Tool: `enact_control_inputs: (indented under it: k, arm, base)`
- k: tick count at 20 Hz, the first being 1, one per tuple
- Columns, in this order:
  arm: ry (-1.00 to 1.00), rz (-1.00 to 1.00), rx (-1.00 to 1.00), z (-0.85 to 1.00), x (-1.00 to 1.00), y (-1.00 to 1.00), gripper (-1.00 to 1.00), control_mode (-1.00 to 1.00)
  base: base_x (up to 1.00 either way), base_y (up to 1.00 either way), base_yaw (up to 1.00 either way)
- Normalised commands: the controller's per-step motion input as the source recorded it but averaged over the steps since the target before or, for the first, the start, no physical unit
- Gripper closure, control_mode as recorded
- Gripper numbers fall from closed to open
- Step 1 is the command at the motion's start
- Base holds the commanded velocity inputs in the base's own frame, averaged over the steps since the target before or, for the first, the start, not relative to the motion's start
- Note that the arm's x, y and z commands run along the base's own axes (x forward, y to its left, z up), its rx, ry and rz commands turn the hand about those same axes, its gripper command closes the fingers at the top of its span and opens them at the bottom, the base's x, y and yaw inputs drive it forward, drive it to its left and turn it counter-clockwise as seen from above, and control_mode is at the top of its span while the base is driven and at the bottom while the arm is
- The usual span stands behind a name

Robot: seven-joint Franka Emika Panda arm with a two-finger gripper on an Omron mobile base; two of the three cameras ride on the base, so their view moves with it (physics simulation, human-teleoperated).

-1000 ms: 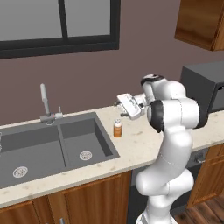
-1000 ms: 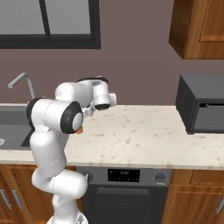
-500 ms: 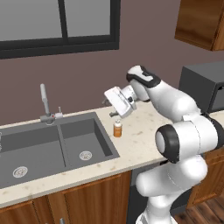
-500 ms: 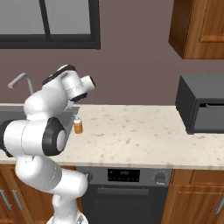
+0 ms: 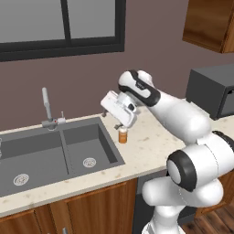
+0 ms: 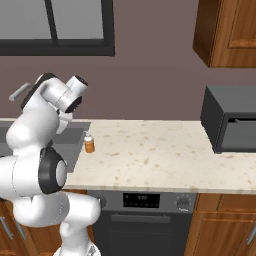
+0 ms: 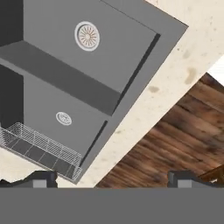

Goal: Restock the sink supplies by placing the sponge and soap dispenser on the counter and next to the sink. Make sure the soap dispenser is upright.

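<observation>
The soap dispenser stands upright on the counter, just right of the sink; the right base view shows the dispenser by the sink's edge. My gripper hovers above the dispenser and the sink's right rim, apart from the bottle. In the hand view my gripper is open, its fingertips wide apart with nothing between them, looking down on both basins of the sink and a strip of counter. The sponge is out of view.
A tall faucet stands behind the sink. A wire rack lies inside the far basin. A dark microwave sits at the counter's right end. Wooden floor lies past the counter's front edge.
The arm has swung left and stretched out toward the sink, carrying the gripper over the sink's right rim. The soap dispenser has stayed upright in place.
</observation>
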Motion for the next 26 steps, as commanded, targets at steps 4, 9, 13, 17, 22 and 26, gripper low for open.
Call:
enact_control_inputs:
  k: [4,9,13,17,22,26]
  arm:
    - [-0.17,0.42,-0.16,-0.23,-0.13,-0.30,-1.00,-1.00]
    - [-0.17,0.40,-0.15,-0.37,-0.48,-0.35,-1.00,-1.00]
    - [-0.24,0.26,-0.12,-0.46,-0.99,-0.41,-1.00,-1.00]
    - [-0.28,0.15,-0.07,-0.38,-1.00,-0.40,-1.00,-1.00]
    - [-0.23,0.15,-0.08,-0.36,-0.95,-0.38,-1.00,-1.00]
    - [-0.07,0.14,-0.07,-0.30,-0.35,-0.36,-1.00,-1.00]
  base:
    - [0.00,0.00,0.00]
    - [0.00,0.00,0.00]
    - [0.00,0.00,0.00]
    - [0.00,0.00,0.00]
    - [0.00,0.00,0.00]
    - [0.00,0.00,0.00]
